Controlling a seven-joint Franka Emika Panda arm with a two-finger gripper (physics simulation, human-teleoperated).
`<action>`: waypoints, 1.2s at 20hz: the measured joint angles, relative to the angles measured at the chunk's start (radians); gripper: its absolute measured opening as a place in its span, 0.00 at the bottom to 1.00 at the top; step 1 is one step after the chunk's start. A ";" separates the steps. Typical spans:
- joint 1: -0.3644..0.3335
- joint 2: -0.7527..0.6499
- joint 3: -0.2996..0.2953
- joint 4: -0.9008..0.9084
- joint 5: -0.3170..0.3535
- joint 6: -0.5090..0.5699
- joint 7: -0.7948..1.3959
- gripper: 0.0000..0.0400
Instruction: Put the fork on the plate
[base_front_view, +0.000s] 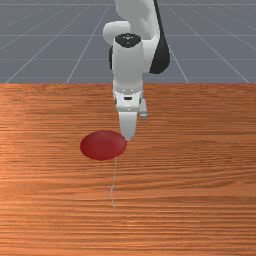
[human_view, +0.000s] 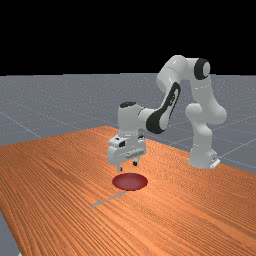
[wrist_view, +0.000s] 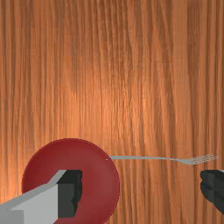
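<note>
No legible text, labels, brands, numbers or signs anywhere.

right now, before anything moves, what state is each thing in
Gripper: open, holding nothing, hovering above the table.
Fork: lying on the table, not gripped, handle end at the plate's rim, tines pointing away from it.
Plate: resting on the table, its middle bare.
Arm: bent, reaching out over the table.
</note>
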 joint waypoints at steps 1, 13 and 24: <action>0.000 0.000 0.000 0.000 0.000 0.000 0.000 0.62; 0.099 -0.169 -0.119 -0.109 0.182 -0.140 1.212 0.03; 0.088 0.171 -0.104 0.132 0.320 0.065 1.374 0.39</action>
